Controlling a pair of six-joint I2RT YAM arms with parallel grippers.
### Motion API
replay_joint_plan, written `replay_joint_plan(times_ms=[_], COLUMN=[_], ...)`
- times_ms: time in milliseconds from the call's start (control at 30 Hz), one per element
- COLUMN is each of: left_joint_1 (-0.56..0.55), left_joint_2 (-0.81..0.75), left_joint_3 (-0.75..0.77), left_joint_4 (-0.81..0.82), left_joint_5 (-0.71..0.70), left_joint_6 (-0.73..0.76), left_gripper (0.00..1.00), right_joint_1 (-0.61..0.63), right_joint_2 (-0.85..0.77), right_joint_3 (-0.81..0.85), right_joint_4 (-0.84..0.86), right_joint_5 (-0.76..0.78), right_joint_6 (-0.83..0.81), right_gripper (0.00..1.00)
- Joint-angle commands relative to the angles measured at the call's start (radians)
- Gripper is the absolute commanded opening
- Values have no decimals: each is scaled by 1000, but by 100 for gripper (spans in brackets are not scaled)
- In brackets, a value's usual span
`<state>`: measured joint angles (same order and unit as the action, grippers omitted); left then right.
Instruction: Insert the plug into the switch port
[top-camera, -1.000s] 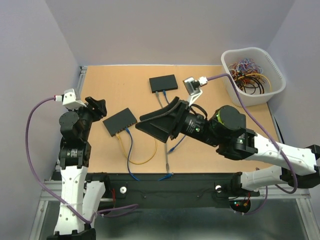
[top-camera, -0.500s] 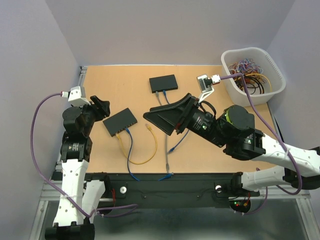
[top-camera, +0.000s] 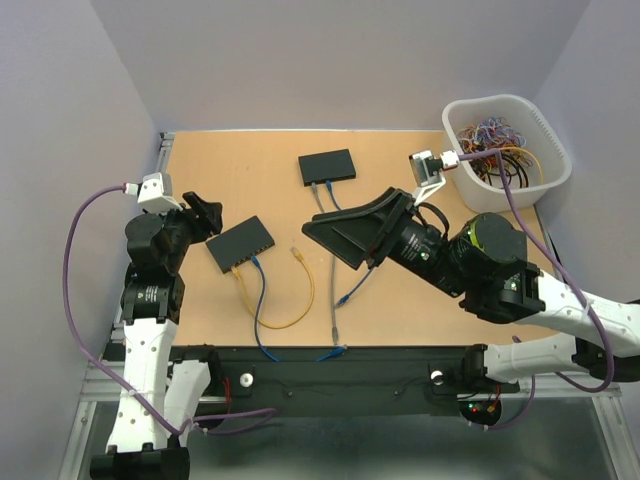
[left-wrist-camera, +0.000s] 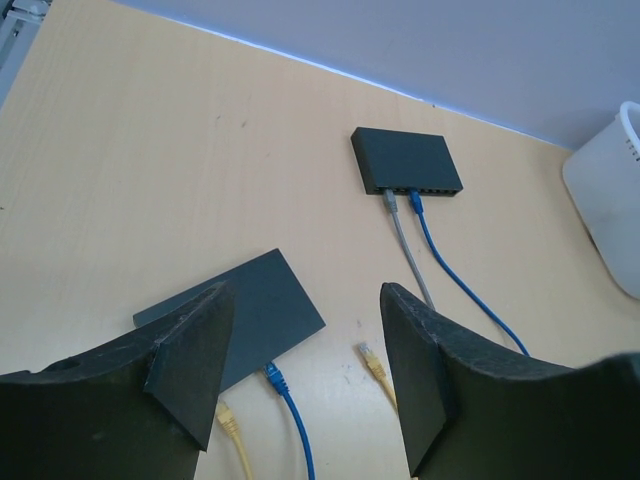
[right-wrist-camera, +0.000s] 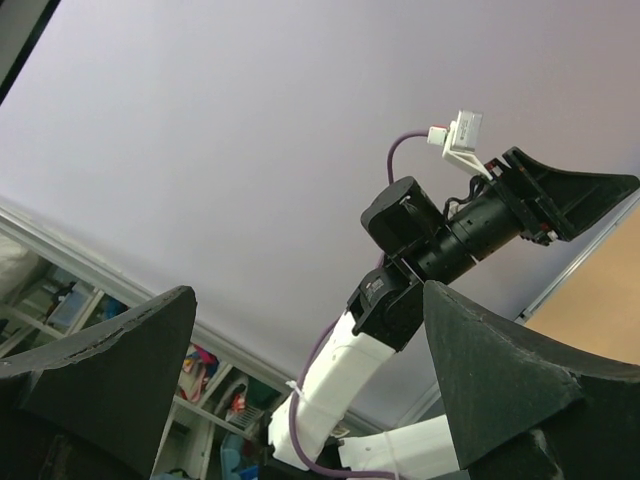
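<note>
Left pincer (top-camera: 205, 214) is spread wide with nothing in it. From overhead it hangs just off the left end of the near switch (top-camera: 240, 243). Right pincer (top-camera: 326, 244) is gaping and empty too, with its big black fingers pointing left over the middle of the surface (top-camera: 220, 170). The loose yellow plug (top-camera: 296, 254) lies flat on the surface between the near switch and the right pincer, and as far as I can tell it touches neither. Its yellow cable (top-camera: 290, 320) loops round toward the near switch's front, where a blue cable (top-camera: 258, 300) comes out as well. The far switch (top-camera: 327, 166) sits further back, and a grey cable (top-camera: 332, 300) runs from it toward the near edge. There's a white bin (top-camera: 455, 115) full of tangled wires in the back right corner.

Left wrist cam: the two fingers are well apart and the near switch pokes out from behind the left-hand one. The yellow plug is unplugged and lies on the surface just beside the switch's corner, nearer the other finger. A blue plug and another yellow one sit at the switch's front edge. The far switch is well back, with grey and blue leads side by side in it.

Right wrist cam: it's aimed at the wall, so no switch or plug shows. The fingers are wide apart, and the left arm (right-wrist-camera: 420, 240) is framed between them.
</note>
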<state>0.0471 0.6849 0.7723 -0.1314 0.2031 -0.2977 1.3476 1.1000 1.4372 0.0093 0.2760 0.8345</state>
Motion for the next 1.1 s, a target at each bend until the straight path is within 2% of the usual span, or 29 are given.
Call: replay_joint_plan(times_ms=[0, 233, 400, 1067], left_joint_1=[-1, -3, -1, -1], left_joint_2=[-12, 11, 90, 76], left_joint_3=[-2, -22, -10, -16], left_joint_4=[49, 47, 35, 41], left_joint_5=[16, 21, 68, 81], left_joint_6=[-1, -20, -18, -11], left_gripper=[71, 73, 73, 73], right_joint_1=[-2, -2, -1, -2], right_joint_2=[3, -35, -58, -97], right_joint_3=[2, -15, -47, -79], right_joint_4=[37, 37, 41, 43], right_joint_5=[-12, 3, 34, 31], right_joint_6=[17, 25, 38, 40], right_gripper=[100, 100, 100, 100])
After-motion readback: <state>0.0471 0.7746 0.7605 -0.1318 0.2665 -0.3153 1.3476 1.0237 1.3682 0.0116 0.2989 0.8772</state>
